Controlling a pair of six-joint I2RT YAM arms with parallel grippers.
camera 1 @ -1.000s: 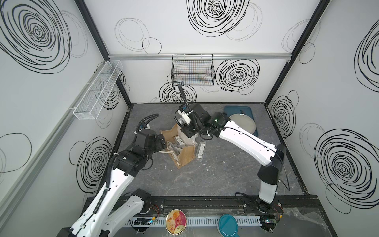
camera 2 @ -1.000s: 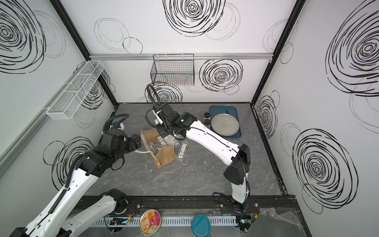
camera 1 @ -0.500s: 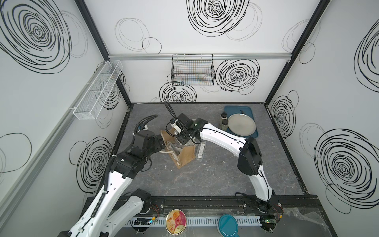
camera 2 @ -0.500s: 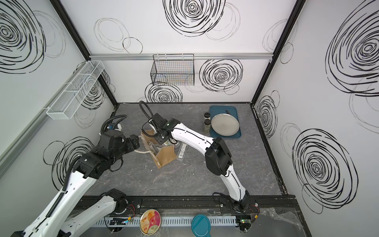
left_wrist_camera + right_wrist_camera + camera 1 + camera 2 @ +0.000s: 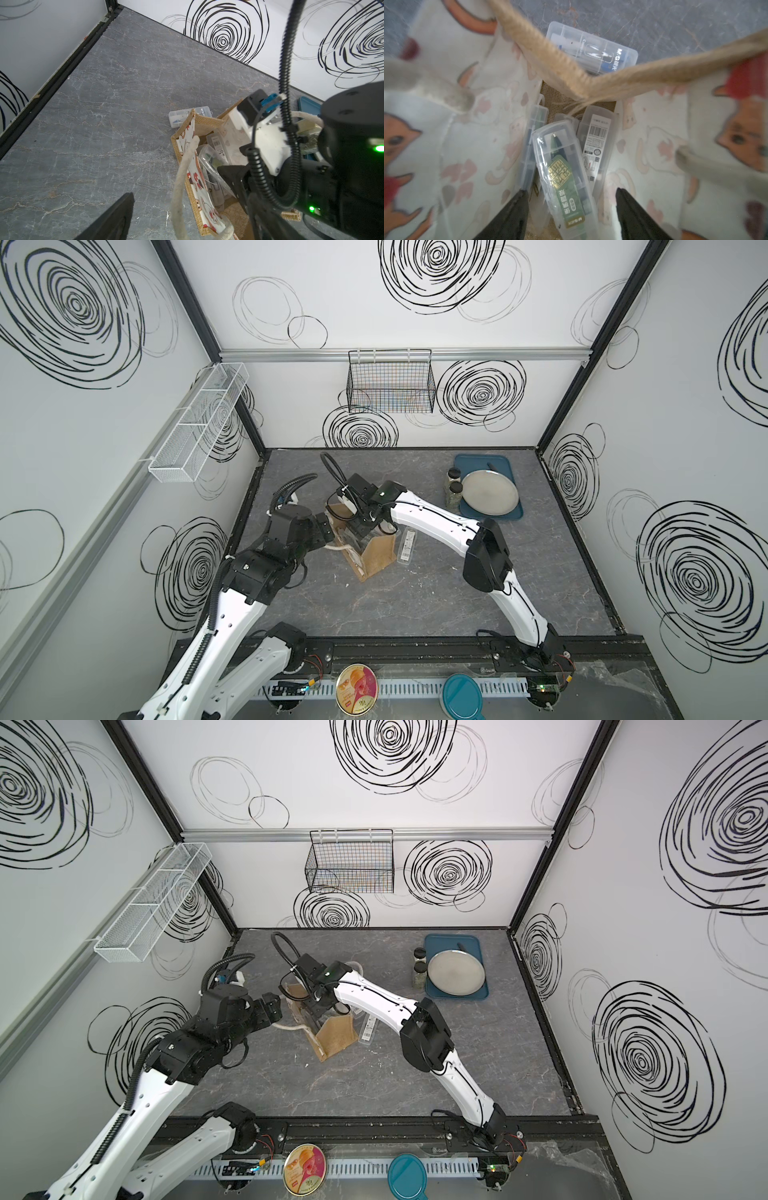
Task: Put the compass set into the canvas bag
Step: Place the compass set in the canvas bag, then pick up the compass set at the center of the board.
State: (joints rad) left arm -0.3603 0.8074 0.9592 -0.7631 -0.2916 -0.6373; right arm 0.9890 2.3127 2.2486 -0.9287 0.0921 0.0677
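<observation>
Centre-left in both top views, the canvas bag (image 5: 376,558) sits on the tabletop (image 5: 415,605) with the compass set (image 5: 564,176) down inside it. It lies between the spread jaws of the right gripper (image 5: 571,191), neither one touching it, so it's let go. Right arm's bent at the elbow, wrist tipped down into the bag mouth. The left gripper (image 5: 325,529) sits wide apart just beside the bag.

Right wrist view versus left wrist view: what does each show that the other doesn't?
Only right wrist: both jaws of the right gripper standing apart either side of the green-labelled case, inside the canvas bag. Only left wrist: the right arm reaching into the bag, and a corner of the teal tray. Both: the barcode case inside, and a clear case on the table outside.
</observation>
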